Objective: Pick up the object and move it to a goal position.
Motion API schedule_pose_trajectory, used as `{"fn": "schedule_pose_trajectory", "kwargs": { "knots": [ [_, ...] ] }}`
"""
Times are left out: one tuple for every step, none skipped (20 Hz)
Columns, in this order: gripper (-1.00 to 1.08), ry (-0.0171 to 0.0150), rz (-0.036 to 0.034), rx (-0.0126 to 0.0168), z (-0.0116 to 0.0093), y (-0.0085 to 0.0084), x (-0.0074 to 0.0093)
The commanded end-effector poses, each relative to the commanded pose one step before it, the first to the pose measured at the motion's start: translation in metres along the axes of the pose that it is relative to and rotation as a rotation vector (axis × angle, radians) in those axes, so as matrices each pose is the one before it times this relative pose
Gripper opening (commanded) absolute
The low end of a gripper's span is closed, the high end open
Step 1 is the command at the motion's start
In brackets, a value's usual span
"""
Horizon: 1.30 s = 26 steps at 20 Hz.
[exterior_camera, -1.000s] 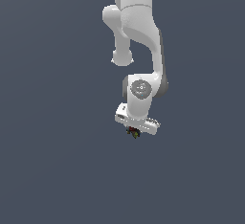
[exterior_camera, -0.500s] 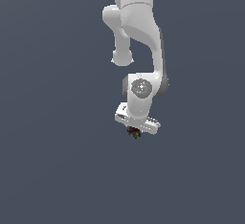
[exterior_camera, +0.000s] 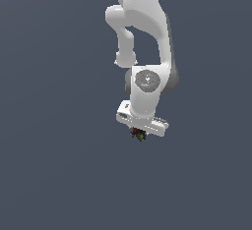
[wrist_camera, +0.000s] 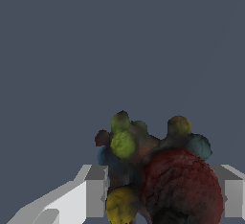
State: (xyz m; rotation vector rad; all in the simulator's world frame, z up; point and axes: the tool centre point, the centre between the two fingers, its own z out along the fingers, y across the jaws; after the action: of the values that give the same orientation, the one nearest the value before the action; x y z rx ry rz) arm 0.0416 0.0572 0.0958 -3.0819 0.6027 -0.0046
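In the wrist view the object (wrist_camera: 158, 175) fills the space between the two pale fingers (wrist_camera: 95, 192) of the tool (wrist_camera: 160, 192): a lumpy dark clump with a large dull red lobe, yellow and green knobs and a few bluish ones. Each finger sits right against a side of the clump, so the tool is pinching the object. Beyond it lies only plain grey-blue ground. In the exterior view the white arm (exterior_camera: 142, 32) reaches down, its tool (exterior_camera: 140, 129) pointing down, and the object (exterior_camera: 138, 134) shows as a tiny dark speck under the white hand.
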Motion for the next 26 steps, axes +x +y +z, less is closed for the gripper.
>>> {"fn": "schedule_pose_trajectory", "kwargs": {
  "knots": [
    [-1.00, 0.00158, 0.00023, 0.00058, -0.02280, -0.00146, 0.00749],
    [-1.00, 0.00000, 0.00000, 0.00000, -0.00947, -0.00060, 0.00305],
    [-1.00, -0.00049, 0.00013, -0.00047, -0.00924, -0.00060, 0.00323],
    [-1.00, 0.00000, 0.00000, 0.00000, -0.00983, -0.00065, 0.00321],
    [-1.00, -0.00051, 0.00011, -0.00046, -0.00950, -0.00067, 0.00337],
    [-1.00, 0.00000, 0.00000, 0.00000, -0.01001, -0.00068, 0.00332],
    [-1.00, 0.00000, 0.00000, 0.00000, -0.01005, -0.00070, 0.00336],
    [-1.00, -0.00054, 0.00006, -0.00043, -0.00958, -0.00075, 0.00350],
    [-1.00, 0.00000, 0.00000, 0.00000, -0.00993, -0.00073, 0.00338],
    [-1.00, -0.00040, 0.00002, -0.00028, -0.00928, -0.00076, 0.00340],
    [-1.00, 0.00000, 0.00000, 0.00000, -0.00898, -0.00069, 0.00313],
    [-1.00, -0.00059, 0.00001, -0.00036, -0.00786, -0.00073, 0.00307],
    [-1.00, 0.00000, 0.00000, 0.00000, -0.00773, -0.00063, 0.00276],
    [-1.00, 0.00000, 0.00000, 0.00000, -0.00713, -0.00060, 0.00258],
    [-1.00, -0.00044, -0.00002, -0.00021, -0.00621, -0.00063, 0.00249],
    [-1.00, 0.00000, 0.00000, 0.00000, -0.00599, -0.00053, 0.00222],
    [-1.00, 0.00000, 0.00000, 0.00000, -0.00545, -0.00050, 0.00204],
    [-1.00, 0.00000, 0.00000, 0.00000, -0.00492, -0.00046, 0.00187],
    [-1.00, -0.00065, -0.00004, -0.00024, -0.00391, -0.00052, 0.00185],
    [-1.00, 0.00000, 0.00000, 0.00000, -0.00391, -0.00039, 0.00154],
    [-1.00, 0.00000, 0.00000, 0.00000, -0.00345, -0.00036, 0.00138],
    [-1.00, 0.00000, 0.00000, 0.00000, -0.00303, -0.00033, 0.00123],
    [-1.00, 0.00000, 0.00000, 0.00000, -0.00263, -0.00029, 0.00108],
    [-1.00, 0.00000, 0.00000, 0.00000, -0.00226, -0.00026, 0.00095],
    [-1.00, 0.00000, 0.00000, 0.00000, -0.00192, -0.00023, 0.00081],
    [-1.00, 0.00000, 0.00000, 0.00000, -0.00159, -0.00019, 0.00068]
  ]
}}
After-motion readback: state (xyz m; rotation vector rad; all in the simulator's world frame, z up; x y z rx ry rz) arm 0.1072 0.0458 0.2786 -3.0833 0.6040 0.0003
